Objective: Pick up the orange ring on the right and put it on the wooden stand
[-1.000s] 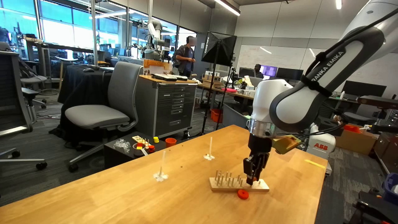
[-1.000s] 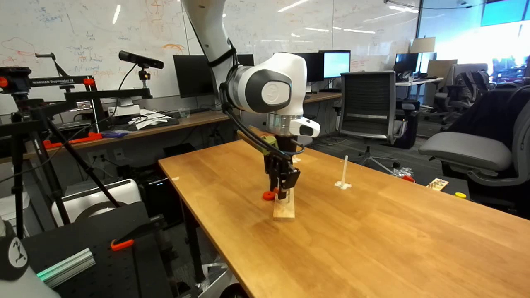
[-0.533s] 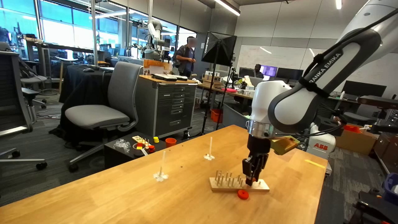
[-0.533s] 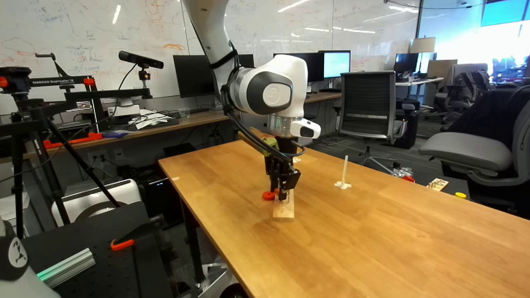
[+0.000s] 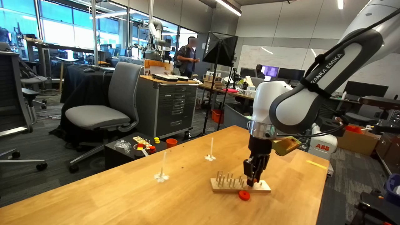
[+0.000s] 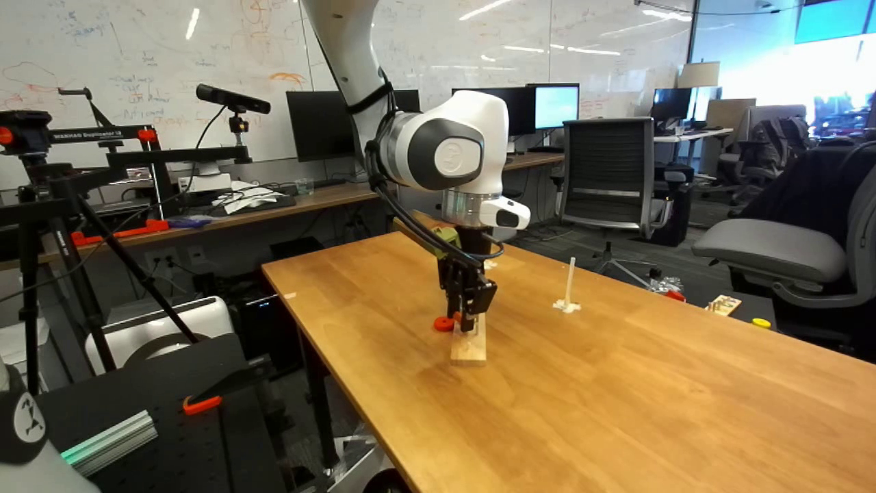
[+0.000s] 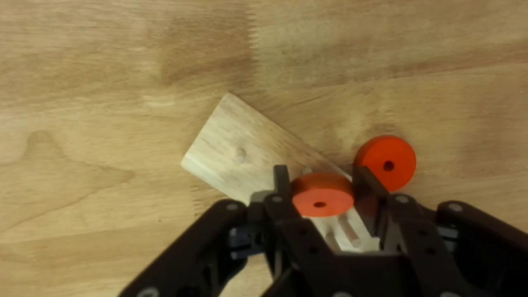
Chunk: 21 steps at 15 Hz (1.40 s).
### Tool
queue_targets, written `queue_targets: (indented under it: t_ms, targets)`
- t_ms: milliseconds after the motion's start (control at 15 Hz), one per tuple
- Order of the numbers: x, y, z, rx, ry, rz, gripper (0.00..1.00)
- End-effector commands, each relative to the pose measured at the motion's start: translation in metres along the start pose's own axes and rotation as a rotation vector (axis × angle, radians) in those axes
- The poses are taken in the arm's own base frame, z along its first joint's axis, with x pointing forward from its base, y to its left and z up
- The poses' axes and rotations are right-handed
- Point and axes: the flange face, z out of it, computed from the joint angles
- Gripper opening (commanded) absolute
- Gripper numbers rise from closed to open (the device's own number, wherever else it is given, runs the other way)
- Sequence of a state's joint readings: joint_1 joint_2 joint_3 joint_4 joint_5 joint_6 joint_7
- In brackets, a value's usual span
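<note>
The end effector [image 7: 321, 183] pinches the orange ring [image 7: 323, 194], seemingly tilted, over the wooden stand [image 7: 264, 165], so letting go before it is squared up with a peg [image 7: 240, 155], which is hard to judge here, could leave it cocked or tumbling onto the worktop [image 7: 103, 103].

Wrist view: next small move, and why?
Probably tilt the pincer a touch to level the orange ring before lowering. It's clamped above the wooden stand and looks tipped next to the loose ring lying flat. Pegs show beside it, none through its hole; whether one sits directly below, I can't tell.
</note>
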State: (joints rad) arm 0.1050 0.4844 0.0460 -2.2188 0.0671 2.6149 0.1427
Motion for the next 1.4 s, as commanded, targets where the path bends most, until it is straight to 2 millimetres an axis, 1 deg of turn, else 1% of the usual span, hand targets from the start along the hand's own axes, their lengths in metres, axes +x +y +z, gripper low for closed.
queue_targets:
  t_ms: [0, 600, 1333]
  targets:
    - [0.000, -0.002, -0.002, -0.006, 0.016, 0.007, 0.17]
    - [-0.002, 0.002, -0.003, -0.005, 0.018, 0.012, 0.17]
    - [-0.012, 0.001, -0.002, -0.006, 0.019, -0.005, 0.17]
